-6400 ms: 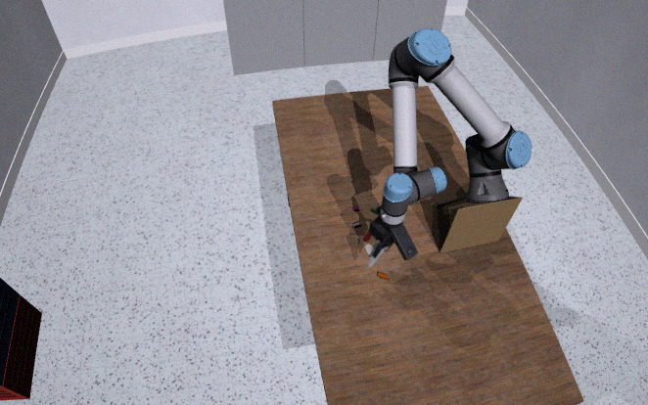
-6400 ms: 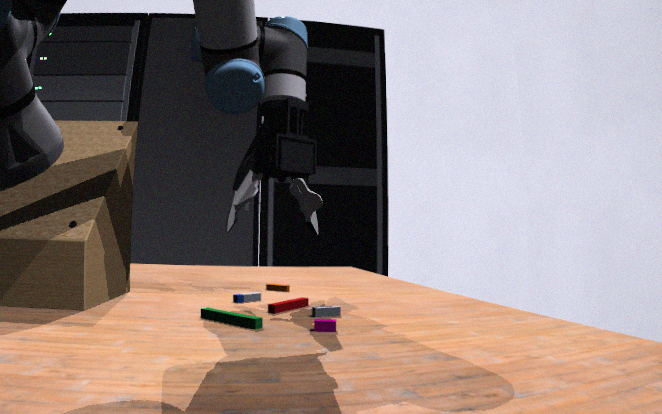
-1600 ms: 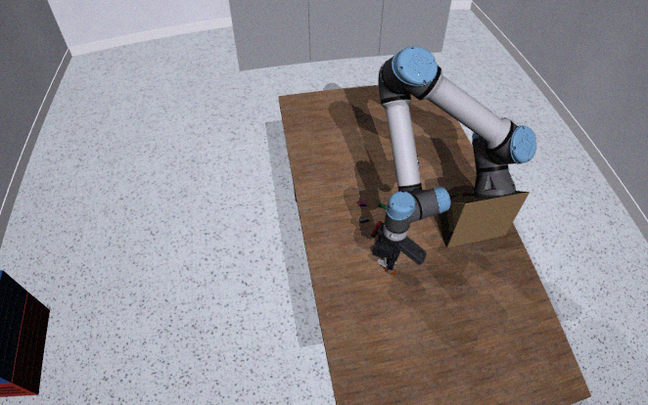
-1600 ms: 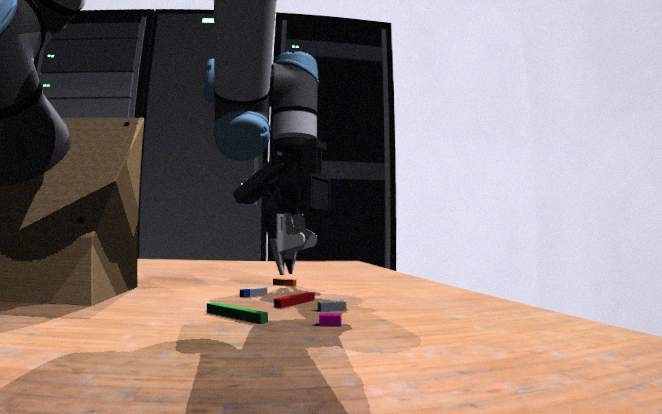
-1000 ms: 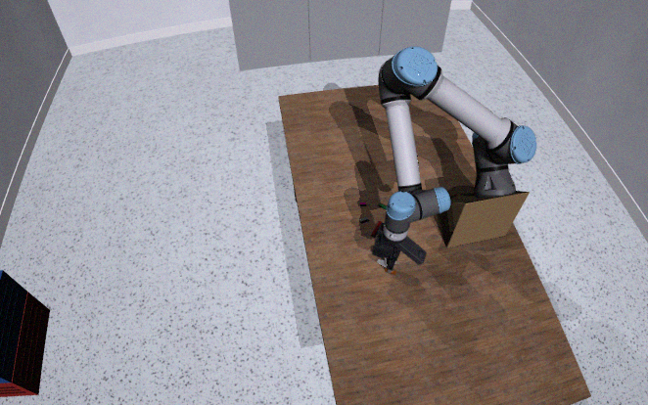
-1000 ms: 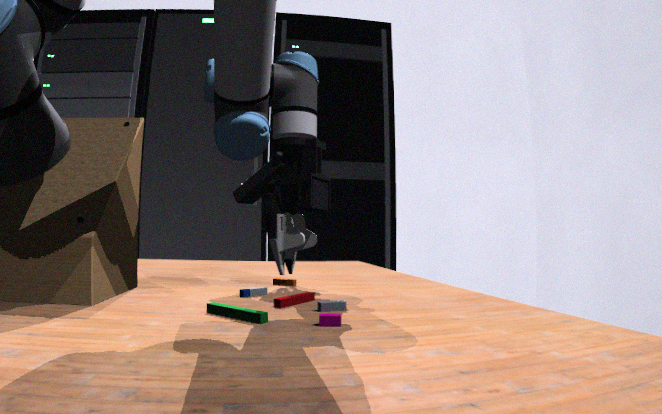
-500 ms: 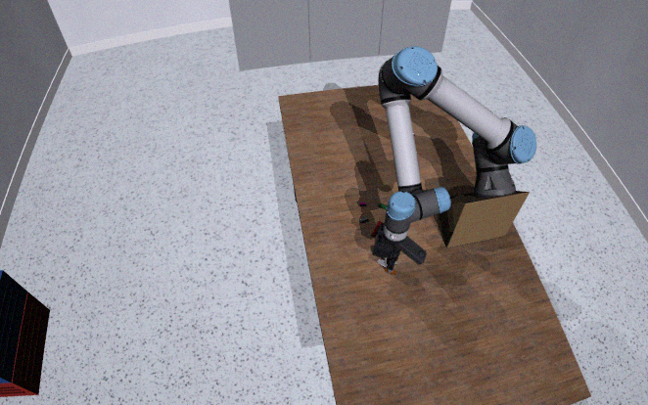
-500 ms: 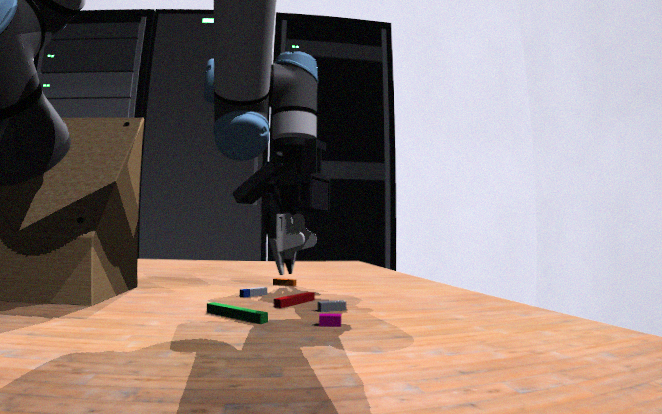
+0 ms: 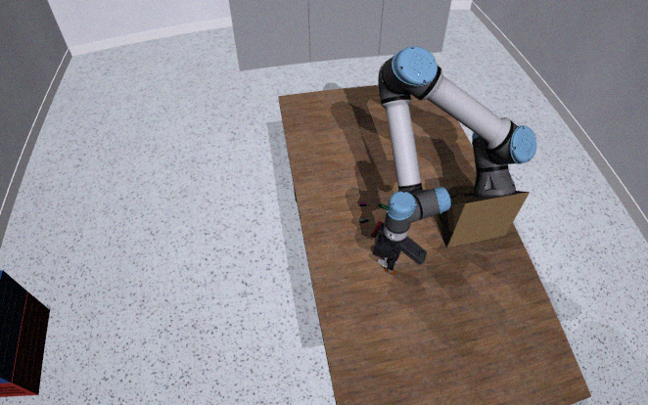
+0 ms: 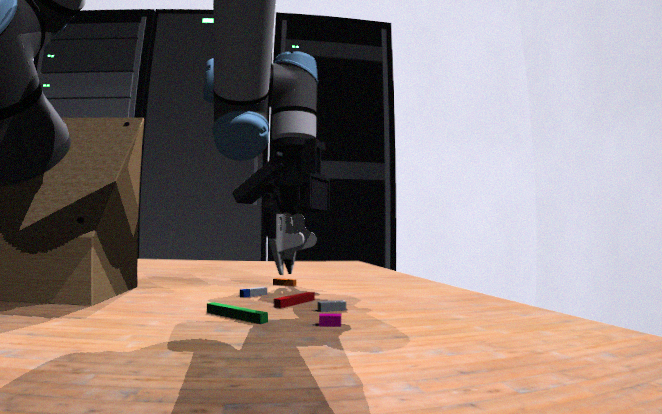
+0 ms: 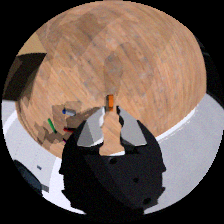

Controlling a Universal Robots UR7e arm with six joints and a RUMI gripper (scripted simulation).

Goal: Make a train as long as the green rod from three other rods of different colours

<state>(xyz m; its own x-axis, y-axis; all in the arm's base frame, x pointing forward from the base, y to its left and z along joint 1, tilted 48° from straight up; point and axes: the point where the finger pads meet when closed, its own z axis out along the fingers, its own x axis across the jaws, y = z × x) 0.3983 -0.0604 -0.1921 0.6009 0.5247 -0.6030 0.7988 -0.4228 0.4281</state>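
Presently, tool: the gripper (image 9: 389, 268) (image 10: 285, 273) (image 11: 111, 106) has a narrow gap between its tips, with nothing pinched; it hangs just over the rod.
Orange rod: the orange rod (image 9: 393, 271) (image 10: 284, 282) (image 11: 111, 101) lies flat on the table (image 9: 440, 333) (image 10: 450, 360) (image 11: 150, 30), at six o'clock below the tips in the exterior view, just toward twelve of them in the wrist view.
Long axis: near twelve-to-six in the wrist view. The jaws face each other across three-to-nine, so they look set to take its long sides.
Blue-grey pair: the blue rod (image 10: 244, 293) (image 11: 64, 111) and the grey rod beside it (image 10: 257, 291) (image 11: 71, 113) look end to end, between eight and nine o'clock from the orange in the wrist view, axis roughly nine-to-three.
Reckoning: one, three and four match the green rod (image 9: 384, 206) (image 10: 237, 312) (image 11: 51, 125); orange is likely the missing piece.
Next: probably spread wider, straddle, lower, pinch; later a turn of about a quarter to line up.
Risk: a tip landing on the rod's top if spread too little.
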